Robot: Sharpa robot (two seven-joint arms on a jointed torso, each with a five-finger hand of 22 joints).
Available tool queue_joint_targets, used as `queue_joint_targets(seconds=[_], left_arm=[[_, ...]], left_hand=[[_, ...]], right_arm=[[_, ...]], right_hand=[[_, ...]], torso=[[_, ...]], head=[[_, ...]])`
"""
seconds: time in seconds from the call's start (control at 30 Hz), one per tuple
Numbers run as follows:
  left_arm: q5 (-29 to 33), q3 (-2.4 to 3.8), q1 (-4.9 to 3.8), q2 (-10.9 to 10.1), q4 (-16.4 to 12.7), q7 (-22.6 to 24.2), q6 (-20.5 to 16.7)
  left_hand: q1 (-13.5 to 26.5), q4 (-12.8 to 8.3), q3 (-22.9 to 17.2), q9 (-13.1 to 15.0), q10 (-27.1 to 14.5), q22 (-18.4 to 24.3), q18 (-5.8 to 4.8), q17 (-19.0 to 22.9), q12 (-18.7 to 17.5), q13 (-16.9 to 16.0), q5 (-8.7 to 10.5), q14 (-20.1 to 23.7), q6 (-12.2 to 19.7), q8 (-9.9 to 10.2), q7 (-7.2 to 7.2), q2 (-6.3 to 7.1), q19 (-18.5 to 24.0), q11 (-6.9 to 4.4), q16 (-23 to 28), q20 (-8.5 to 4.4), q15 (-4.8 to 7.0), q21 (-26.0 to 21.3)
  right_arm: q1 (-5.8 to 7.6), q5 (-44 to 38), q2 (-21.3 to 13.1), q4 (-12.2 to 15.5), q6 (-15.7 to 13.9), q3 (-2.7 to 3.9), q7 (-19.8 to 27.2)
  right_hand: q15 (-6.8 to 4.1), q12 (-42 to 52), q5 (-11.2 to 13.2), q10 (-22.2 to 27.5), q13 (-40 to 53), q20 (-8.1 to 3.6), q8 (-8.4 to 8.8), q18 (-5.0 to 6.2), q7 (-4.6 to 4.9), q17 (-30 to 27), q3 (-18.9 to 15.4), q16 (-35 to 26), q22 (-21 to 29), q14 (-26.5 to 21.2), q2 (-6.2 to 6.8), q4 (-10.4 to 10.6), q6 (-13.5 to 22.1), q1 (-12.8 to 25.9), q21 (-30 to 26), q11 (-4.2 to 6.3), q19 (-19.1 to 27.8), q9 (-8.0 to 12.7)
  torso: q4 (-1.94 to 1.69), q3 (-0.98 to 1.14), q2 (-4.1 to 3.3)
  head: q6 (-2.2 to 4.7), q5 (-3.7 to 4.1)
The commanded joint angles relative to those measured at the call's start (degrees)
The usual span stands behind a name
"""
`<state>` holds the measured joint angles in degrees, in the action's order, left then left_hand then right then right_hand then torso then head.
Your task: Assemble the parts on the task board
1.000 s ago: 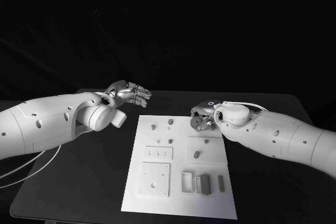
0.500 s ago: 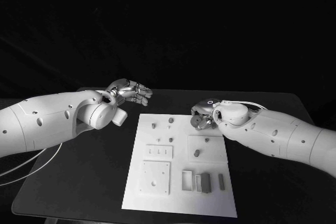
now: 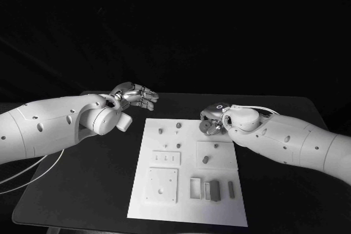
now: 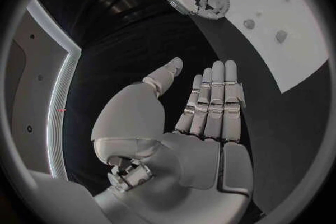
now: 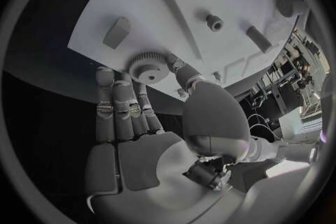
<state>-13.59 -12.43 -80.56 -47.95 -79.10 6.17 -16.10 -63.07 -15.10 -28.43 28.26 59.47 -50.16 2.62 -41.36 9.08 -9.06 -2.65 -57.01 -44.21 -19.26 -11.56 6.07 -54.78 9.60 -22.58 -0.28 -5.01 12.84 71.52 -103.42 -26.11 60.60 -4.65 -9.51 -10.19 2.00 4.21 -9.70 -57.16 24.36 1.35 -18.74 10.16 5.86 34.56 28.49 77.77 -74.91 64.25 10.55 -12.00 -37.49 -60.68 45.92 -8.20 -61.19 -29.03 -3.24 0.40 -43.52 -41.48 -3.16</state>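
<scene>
Plainly, right hand pinching gear, left hand flat, empty

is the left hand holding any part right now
No, in the left wrist view the left hand lies flat with straight fingers and nothing in it, off the edge of the task board.

Left hand raised off the task board's far left corner, fingers straight and close together, right hand at its far right corner, pinching a small gear.

no readable text anywhere, no labels or numbers on the task board, nothing printed on the arms
</scene>
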Motion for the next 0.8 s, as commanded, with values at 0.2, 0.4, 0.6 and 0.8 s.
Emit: queue_joint_targets(seconds=[0.2, 0.4, 0.6, 0.8], left_arm=[[-0.53, 0.06, -0.08, -0.06, -0.28, -0.12, 0.06], [-0.53, 0.06, -0.08, -0.11, -0.31, -0.16, 0.00], [-0.55, 0.06, -0.08, -0.16, -0.37, -0.22, -0.08], [-0.58, 0.06, -0.08, -0.33, -0.41, -0.25, -0.08]], left_hand=[[0.09, 0.22, -0.12, 0.10, -0.52, -0.06, 0.81, -0.11, -0.33, -0.08, -0.17, -0.42, 0.38, 0.37, -0.11, 0.53, -0.09, 0.01, 0.26, -0.32, -0.08, -0.21], [0.06, 0.22, -0.14, 0.09, -0.53, -0.07, 0.81, -0.15, -0.36, -0.09, -0.17, -0.43, 0.43, 0.40, -0.13, 0.54, -0.10, 0.02, 0.29, -0.32, -0.08, -0.22], [0.04, 0.22, -0.16, 0.08, -0.56, -0.09, 0.81, -0.21, -0.39, -0.11, -0.18, -0.44, 0.54, 0.47, -0.18, 0.57, -0.11, 0.04, 0.34, -0.31, -0.08, -0.24], [0.03, 0.24, -0.17, 0.08, -0.58, -0.10, 0.81, -0.25, -0.42, -0.12, -0.18, -0.46, 0.62, 0.52, -0.21, 0.58, -0.12, 0.05, 0.37, -0.31, -0.08, -0.25]], right_arm=[[-1.13, 2.38, -0.52, 0.02, -0.65, -0.61, 2.67], [-1.17, 2.27, -0.48, -0.16, -0.29, -0.61, 2.23], [-1.24, 1.62, -0.55, 0.00, -0.68, -0.61, 1.72], [-1.24, 1.22, -0.98, 0.93, -1.41, -0.61, 1.53]], right_hand=[[-0.88, 0.51, -0.24, -2.36, 1.23, -0.55, -2.01, 4.84, 3.46, -0.24, -0.71, 0.41, -1.02, 1.19, -5.25, -4.01, -7.89, -0.95, 0.76, 0.65, -1.17, 0.85], [-1.32, 0.70, -0.25, -3.67, 1.64, -0.62, -2.00, 4.84, 4.21, -0.29, -0.49, 0.37, -1.03, 1.49, -6.42, -4.39, -10.33, -1.20, 0.88, 1.10, -1.36, 1.70], [-1.46, 0.42, -0.27, -4.22, 1.47, -0.70, -0.98, 4.84, 4.30, -0.33, -0.29, 0.29, -1.05, 1.74, -7.00, -4.52, -9.94, -1.64, 0.97, 1.25, -1.46, 2.63], [-1.73, 0.37, -0.27, -5.50, 1.05, -0.86, -0.69, 4.84, 4.38, -0.41, -0.02, 0.24, -1.11, 2.26, -7.84, -4.70, -10.50, -2.97, 1.13, 1.54, -1.54, 3.16]], torso=[[0.01, 0.08, 0.00], [0.01, 0.10, 0.01], [0.03, 0.08, 0.01], [0.00, 0.04, 0.03]], head=[[-0.05, -0.07], [-0.12, -0.04], [-0.07, 0.09], [0.01, 0.18]])
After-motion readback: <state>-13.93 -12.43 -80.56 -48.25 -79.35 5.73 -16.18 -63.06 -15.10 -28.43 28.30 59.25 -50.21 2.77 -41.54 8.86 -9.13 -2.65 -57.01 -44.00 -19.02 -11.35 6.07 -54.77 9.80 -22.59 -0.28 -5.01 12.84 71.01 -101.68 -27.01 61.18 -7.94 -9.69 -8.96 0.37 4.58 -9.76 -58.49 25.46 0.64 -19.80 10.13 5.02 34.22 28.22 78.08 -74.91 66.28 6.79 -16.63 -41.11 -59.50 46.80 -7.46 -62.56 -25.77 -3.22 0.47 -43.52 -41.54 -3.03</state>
